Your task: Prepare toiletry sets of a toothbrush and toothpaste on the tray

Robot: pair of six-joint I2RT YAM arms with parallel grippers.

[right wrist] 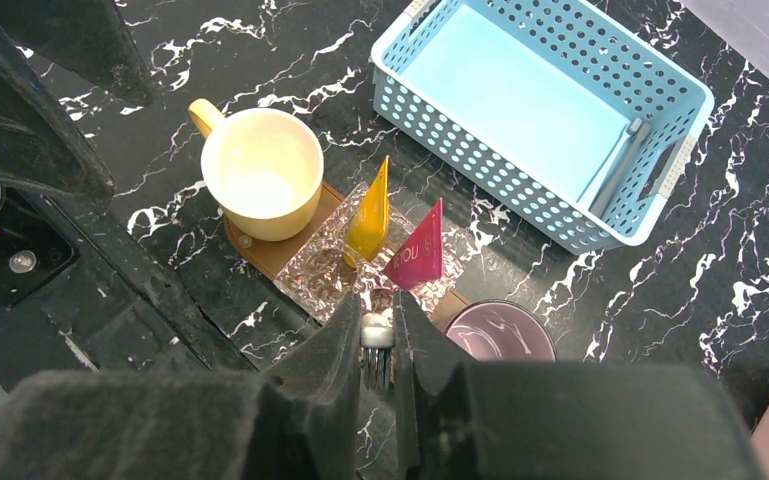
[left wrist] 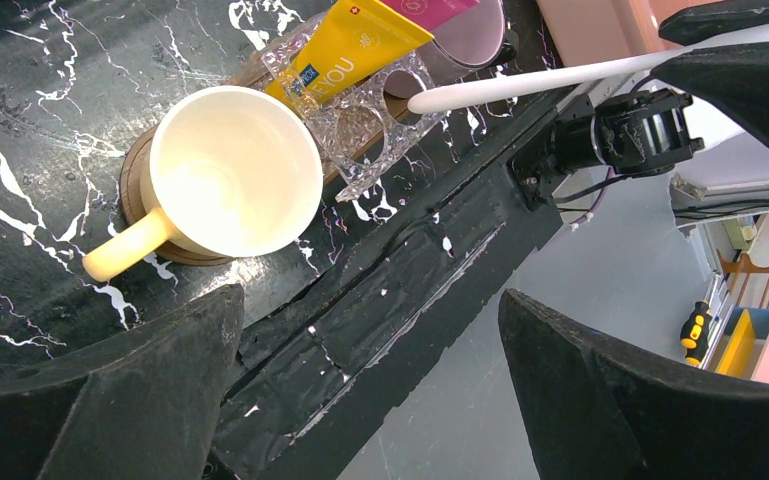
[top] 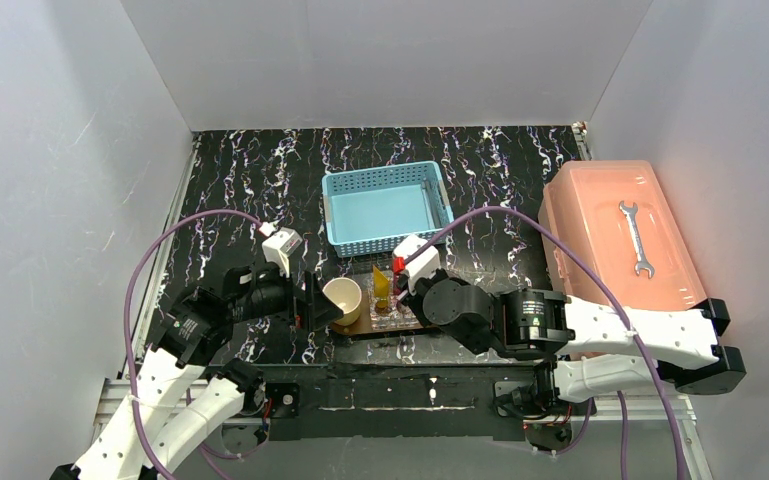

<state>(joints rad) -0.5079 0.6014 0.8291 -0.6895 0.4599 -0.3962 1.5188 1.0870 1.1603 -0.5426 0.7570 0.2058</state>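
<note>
left jaws wide, right jaws clamping toothbrush (left wrist: 560, 78), gripped end hidden, tray (right wrist: 278, 250) mostly covered

Bright, even overhead light; white walls (top: 60, 150) nearly wash out, glare blooms inside the cream mug (left wrist: 235, 170) (left wrist view), sheen on the yellow toothpaste (left wrist: 355, 50).

Cream mug (top: 343, 298), blue basket (top: 385, 243), wrench (top: 637, 238) atop pink box (top: 590, 215).
</note>
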